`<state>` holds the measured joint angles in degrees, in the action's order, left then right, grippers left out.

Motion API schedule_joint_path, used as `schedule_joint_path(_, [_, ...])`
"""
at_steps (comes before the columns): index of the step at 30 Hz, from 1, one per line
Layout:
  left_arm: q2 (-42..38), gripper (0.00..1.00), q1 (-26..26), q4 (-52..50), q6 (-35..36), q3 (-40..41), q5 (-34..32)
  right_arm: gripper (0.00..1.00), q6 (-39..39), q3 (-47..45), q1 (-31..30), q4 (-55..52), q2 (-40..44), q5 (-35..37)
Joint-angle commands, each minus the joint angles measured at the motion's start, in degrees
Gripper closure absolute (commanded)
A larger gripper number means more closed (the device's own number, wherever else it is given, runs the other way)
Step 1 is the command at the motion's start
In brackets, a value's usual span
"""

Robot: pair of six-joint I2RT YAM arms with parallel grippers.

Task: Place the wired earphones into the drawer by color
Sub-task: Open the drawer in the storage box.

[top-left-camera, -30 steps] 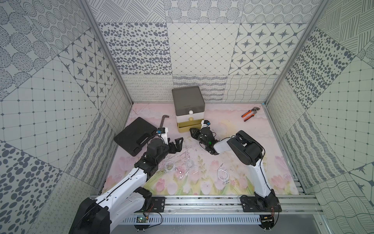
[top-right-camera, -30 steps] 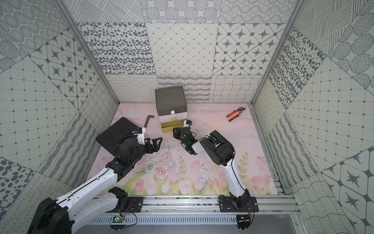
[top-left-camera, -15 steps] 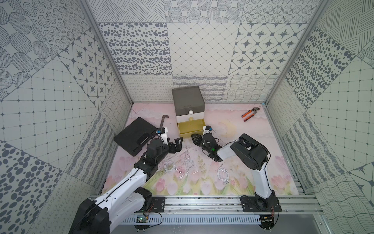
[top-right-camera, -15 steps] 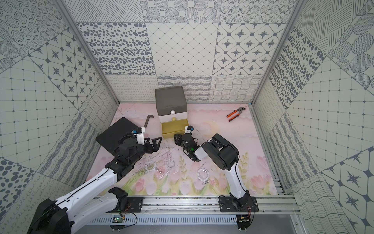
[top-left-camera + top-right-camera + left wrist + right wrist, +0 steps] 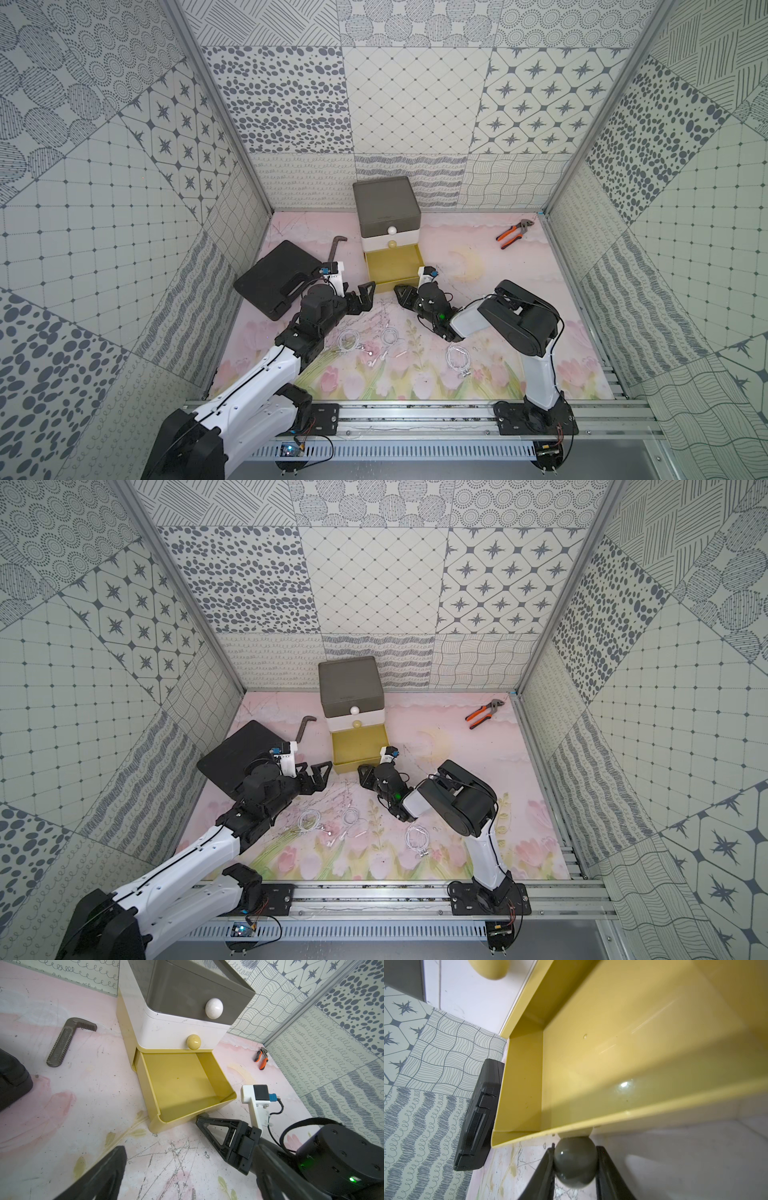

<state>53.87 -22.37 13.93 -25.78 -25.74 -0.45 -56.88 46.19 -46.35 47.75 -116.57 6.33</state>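
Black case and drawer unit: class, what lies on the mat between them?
A grey toothed metal bar lies between the black case and the drawer unit, touching neither; the left wrist view shows it.

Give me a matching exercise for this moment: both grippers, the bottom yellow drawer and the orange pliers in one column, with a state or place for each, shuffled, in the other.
Column one
1. left gripper
2. right gripper
3. yellow drawer
4. pliers

Column two
a. pulled out, empty
b. open, holding nothing
c. lying near the far wall
d. fingers shut on the grey knob

Pairs: 1-b, 2-d, 3-a, 4-c
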Motion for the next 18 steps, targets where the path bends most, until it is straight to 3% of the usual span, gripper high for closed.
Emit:
schedule_joint_path(1, [-0.3, 0.01, 0.0, 0.5, 1.1, 0.3, -0.4, 0.72, -0.5, -1.2, -0.6, -1.1, 1.4, 0.9])
schedule_joint_path(8, [-0.5, 0.01, 0.0, 0.3, 1.2, 0.4, -0.7, 0.7, -0.9, -1.4, -1.1, -1.5, 1.6, 1.0])
schedule_joint_path(13, [-0.2, 0.01, 0.0, 0.5, 1.3, 0.5, -0.7, 0.48, -0.3, -1.8, -1.2, -4.6, 4.2, 0.8])
schedule_joint_path(18, [0.2, 0.01, -0.2, 1.0, 1.4, 0.7, -0.3, 0.4, -0.7, -4.8, -1.2, -9.6, 9.6, 1.4])
